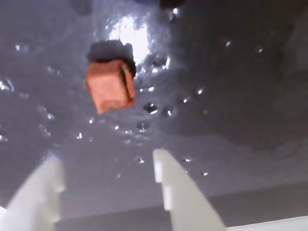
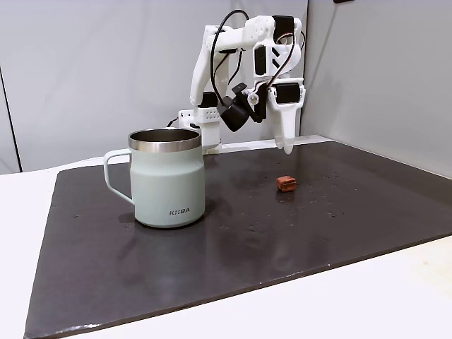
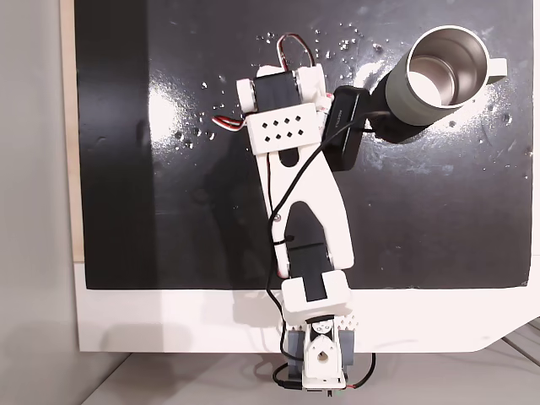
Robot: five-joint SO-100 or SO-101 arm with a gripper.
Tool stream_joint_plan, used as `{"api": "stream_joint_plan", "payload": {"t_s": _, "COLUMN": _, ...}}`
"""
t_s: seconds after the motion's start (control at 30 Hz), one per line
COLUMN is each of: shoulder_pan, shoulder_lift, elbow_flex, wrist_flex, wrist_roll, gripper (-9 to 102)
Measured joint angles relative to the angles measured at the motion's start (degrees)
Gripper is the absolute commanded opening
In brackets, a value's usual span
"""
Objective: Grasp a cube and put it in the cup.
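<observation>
Jaws [image 1: 108, 168] open wide, empty, above cube [image 1: 110, 86]; cube on dark mat [image 2: 282, 233], well apart from cup [image 2: 168, 177].

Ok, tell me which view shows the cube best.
The wrist view: the cube is large there, on the dark mat ahead of the open hand. In a fixed view, from the side, it is small, right of the cup.

You've got the cup [image 2: 168, 178] standing on the mat [image 2: 296, 233], left of the cube [image 2: 286, 183] in a fixed view, well apart. Gripper [image 2: 286, 147] hangs above and just behind the cube; wrist view puts the cube [image 1: 110, 86] ahead of the fingertips [image 1: 163, 166], left of centre.
</observation>
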State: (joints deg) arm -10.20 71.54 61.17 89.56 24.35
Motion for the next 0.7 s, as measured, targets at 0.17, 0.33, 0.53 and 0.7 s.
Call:
{"api": "stream_joint_plan", "payload": {"t_s": 0.17, "shoulder_pan": 0.53, "shoulder_lift": -1.41, "elbow_flex": -0.26, "wrist_flex": 0.44, "wrist_roll": -0.44, "gripper": 34}}
{"api": "stream_joint_plan", "payload": {"t_s": 0.33, "shoulder_pan": 0.53, "shoulder_lift": -2.99, "elbow_flex": -1.32, "wrist_flex": 0.00, "wrist_roll": -0.62, "gripper": 35}}
{"api": "stream_joint_plan", "payload": {"t_s": 0.53, "shoulder_pan": 0.53, "shoulder_lift": -6.77, "elbow_flex": -3.34, "wrist_flex": -0.09, "wrist_roll": -0.88, "gripper": 36}}
{"api": "stream_joint_plan", "payload": {"t_s": 0.7, "shoulder_pan": 0.53, "shoulder_lift": -9.67, "elbow_flex": -3.43, "wrist_flex": -0.09, "wrist_roll": -0.88, "gripper": 36}}
